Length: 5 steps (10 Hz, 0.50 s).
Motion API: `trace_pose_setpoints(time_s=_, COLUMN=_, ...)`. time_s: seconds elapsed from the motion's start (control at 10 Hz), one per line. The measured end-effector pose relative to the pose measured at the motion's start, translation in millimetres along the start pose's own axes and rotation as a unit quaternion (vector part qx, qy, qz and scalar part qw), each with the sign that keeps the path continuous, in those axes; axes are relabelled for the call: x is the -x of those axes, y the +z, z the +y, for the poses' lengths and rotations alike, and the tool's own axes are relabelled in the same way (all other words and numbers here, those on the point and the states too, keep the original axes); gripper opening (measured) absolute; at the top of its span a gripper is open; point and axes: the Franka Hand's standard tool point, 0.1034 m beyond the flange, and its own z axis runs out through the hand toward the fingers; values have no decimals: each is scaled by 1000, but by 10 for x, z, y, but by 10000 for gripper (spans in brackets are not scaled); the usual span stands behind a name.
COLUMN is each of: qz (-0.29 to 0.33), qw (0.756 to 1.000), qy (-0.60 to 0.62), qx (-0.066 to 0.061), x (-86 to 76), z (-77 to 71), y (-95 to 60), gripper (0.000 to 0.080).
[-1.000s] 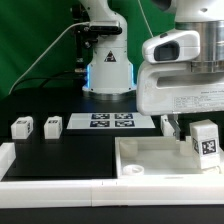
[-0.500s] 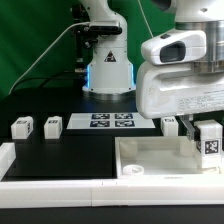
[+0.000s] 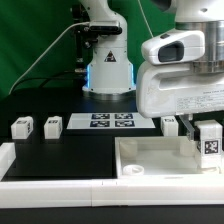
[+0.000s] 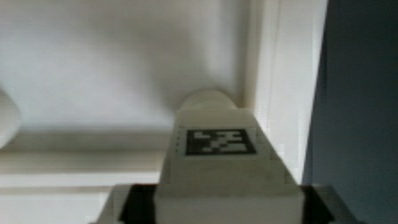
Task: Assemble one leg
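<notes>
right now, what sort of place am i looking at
Probably a robotics lab bench: a robot arm on a black table, a marker board of tags, and a gripper holding a tagged white leg.

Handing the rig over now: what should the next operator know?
The gripper is shut on the leg, which is upright with its tag toward the exterior camera.
The leg stands on the white tray-like piece, near its corner at the exterior view's right; contact with a socket cannot be told.
The other legs stand on both sides of the marker board.
Done: one leg grasped and brought to the tray-like piece.
Left: seat it in a corner socket, release.
</notes>
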Motion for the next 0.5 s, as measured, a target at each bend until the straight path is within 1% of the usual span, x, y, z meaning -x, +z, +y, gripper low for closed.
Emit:
trace_pose_setpoints(time_s=0.1, qz=0, qw=999, qy=33, qx=-1, x=0, z=-3, y=0, gripper=290)
trace_pose_setpoints(time_s=0.3, qz=0, qw=988, qy=152, qx=-2, x=1, z=0, y=2, gripper=291)
trace_pose_setpoints(time_s=0.4, qz=1, qw=981, qy=195, qx=-3, x=-1, z=-4, y=1, gripper=291)
trace_pose_setpoints(time_s=0.5, qz=2, qw=963, qy=269, qx=-5, x=2, z=-4, y=6, gripper=291)
